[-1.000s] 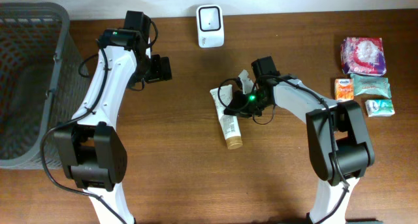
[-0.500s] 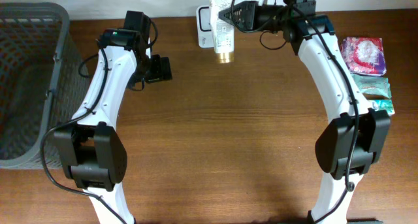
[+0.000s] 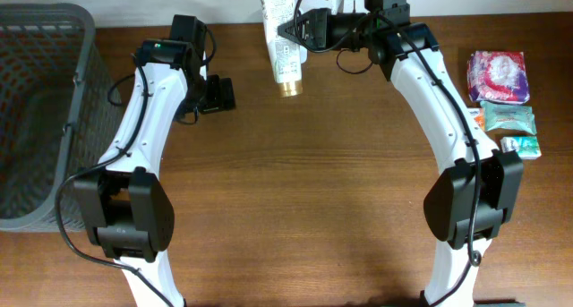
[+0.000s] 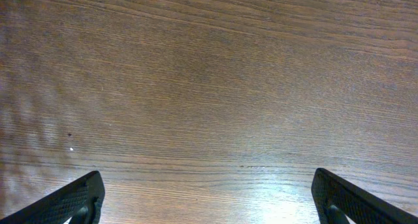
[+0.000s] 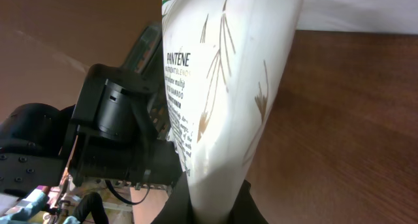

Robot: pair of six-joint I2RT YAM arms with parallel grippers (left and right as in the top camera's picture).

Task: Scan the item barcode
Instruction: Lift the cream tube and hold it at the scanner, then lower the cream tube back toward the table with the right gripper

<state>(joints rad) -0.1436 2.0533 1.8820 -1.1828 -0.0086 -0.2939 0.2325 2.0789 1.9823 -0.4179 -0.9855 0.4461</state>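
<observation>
Overhead top-down — wrist views close

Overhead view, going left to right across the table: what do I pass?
Grey basket → left gripper → white Pantene tube → small packets.

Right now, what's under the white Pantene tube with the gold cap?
The white scanner pad's edge and brown wooden table show around the white gold-capped tube in the right gripper; whatever lies directly beneath is hidden.
</observation>
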